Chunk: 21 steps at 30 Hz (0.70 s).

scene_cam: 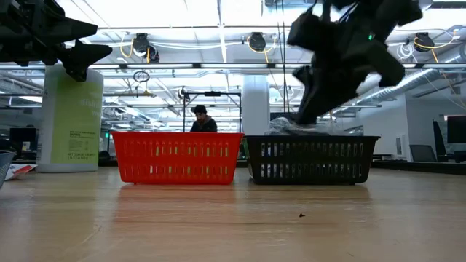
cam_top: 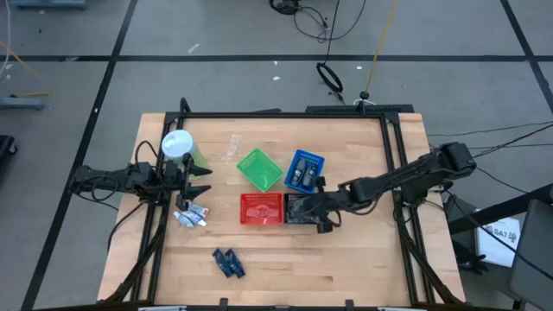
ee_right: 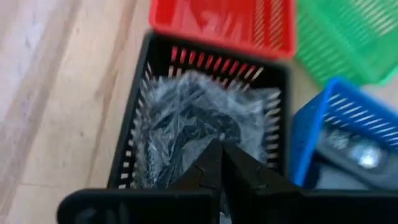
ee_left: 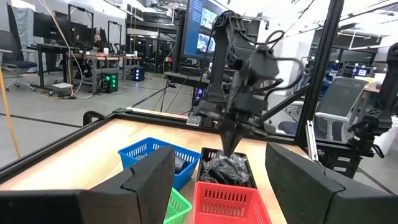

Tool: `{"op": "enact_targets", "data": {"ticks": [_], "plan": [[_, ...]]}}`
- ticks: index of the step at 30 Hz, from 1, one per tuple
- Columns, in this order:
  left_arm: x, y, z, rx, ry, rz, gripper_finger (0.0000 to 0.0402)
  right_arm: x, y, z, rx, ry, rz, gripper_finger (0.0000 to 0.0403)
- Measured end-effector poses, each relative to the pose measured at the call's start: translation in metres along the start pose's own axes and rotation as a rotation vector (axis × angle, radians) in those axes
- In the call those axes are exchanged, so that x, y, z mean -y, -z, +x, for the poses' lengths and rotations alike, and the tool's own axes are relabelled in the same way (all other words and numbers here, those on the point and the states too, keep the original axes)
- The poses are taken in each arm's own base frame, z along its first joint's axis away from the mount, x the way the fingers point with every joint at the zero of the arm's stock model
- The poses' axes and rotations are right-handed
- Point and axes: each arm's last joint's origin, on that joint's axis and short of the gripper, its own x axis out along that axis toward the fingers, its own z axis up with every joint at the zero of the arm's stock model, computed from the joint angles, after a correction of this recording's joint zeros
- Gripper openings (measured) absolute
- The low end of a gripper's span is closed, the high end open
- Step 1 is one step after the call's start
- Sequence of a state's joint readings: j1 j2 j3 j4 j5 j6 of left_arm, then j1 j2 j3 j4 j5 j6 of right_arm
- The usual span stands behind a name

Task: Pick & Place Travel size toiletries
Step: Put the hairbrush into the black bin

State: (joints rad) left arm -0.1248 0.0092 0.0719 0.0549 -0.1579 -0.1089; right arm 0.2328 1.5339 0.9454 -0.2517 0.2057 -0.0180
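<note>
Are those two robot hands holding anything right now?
No. The right gripper is shut empty above the black basket; the left gripper is open and empty.

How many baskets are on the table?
4. The green basket and blue basket sit side by side mid-table. In front of them stand the red basket and, touching it, the black basket, partly hidden under the right arm.
</note>
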Motion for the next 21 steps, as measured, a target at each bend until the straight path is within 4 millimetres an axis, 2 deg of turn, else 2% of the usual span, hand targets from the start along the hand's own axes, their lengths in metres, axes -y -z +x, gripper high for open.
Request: {"op": "enact_targets", "data": {"ticks": [7, 13, 21], "plan": [[0.0, 0.0, 0.0, 0.001, 0.0, 0.0, 0.0248, -0.002, 0.01, 0.02, -0.087, -0.023, 0.002, 0.0], [0.0, 0.0, 0.0, 0.001, 0.0, 0.0, 0.0248, -0.002, 0.011, 0.023, -0.097, -0.022, 0.01, 0.0], [0.0, 0.0, 0.0, 0.001, 0.0, 0.0, 0.0248, 0.008, 0.015, 0.027, -0.137, -0.06, 0.081, 0.0]]}}
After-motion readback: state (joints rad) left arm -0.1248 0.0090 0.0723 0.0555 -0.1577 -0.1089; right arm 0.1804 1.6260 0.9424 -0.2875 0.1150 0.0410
